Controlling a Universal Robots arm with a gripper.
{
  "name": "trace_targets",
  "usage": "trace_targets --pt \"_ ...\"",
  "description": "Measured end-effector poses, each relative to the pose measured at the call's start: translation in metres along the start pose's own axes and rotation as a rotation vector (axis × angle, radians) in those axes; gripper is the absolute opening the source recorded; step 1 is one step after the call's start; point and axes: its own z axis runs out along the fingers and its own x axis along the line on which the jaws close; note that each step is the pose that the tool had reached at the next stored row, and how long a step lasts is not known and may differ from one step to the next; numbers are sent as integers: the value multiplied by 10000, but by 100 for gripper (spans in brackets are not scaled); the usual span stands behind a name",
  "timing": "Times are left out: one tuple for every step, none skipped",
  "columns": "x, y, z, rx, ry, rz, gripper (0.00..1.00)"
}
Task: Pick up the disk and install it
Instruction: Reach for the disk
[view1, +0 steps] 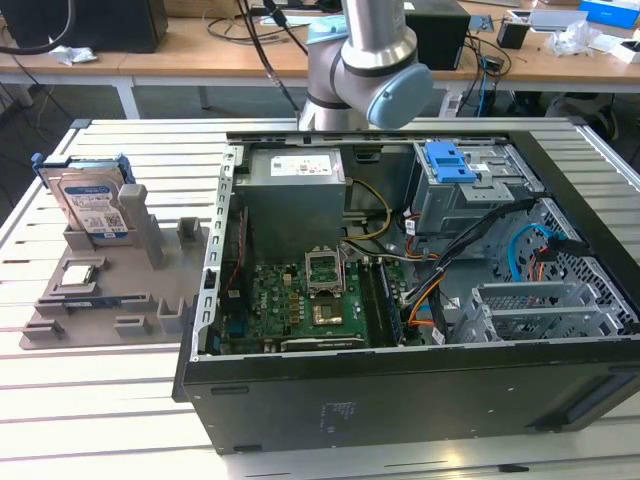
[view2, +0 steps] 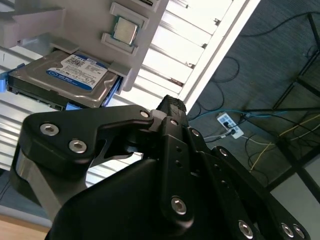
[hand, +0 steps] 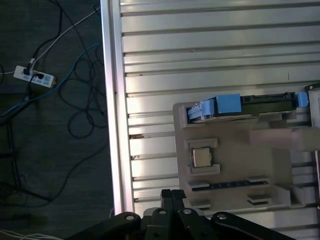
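We see the disk (view1: 95, 205) standing on edge in a slot of the grey fixture tray (view1: 100, 335). It sits at the exterior view's left of the open computer case (view1: 400, 410), probably so that its blue bracket is exposed for grasping. The gripper (hand: 171, 194), closed and empty, hangs near the tray, clear of the disk.

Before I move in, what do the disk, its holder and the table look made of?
Disk: silver metal casing with a dull sheen and a paper-like printed label. Its bracket: blue plastic, judging by the matte, moulded look. Holder: grey and matte, likely plastic. Table: pale brushed metal slats, probably aluminium.
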Motion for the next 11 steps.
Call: trace_targets --pt "11 -1 0 -1 0 0 11" --pt "26 -2 -1 0 0 0 11" --pt "48 -3 -1 0 0 1 11" --pt "66 -5 -2 0 0 1 11" --pt "79 -6 -2 0 0 1 11" --pt "110 -8 -3 0 0 1 11" --pt "134 -10 -3 0 -1 0 11" --pt "155 -11 -4 0 0 1 11" --pt "167 -12 -4 0 0 1 11" --pt "178 -13 -5 0 0 1 11" --pt "198 -15 -5 0 0 1 11"
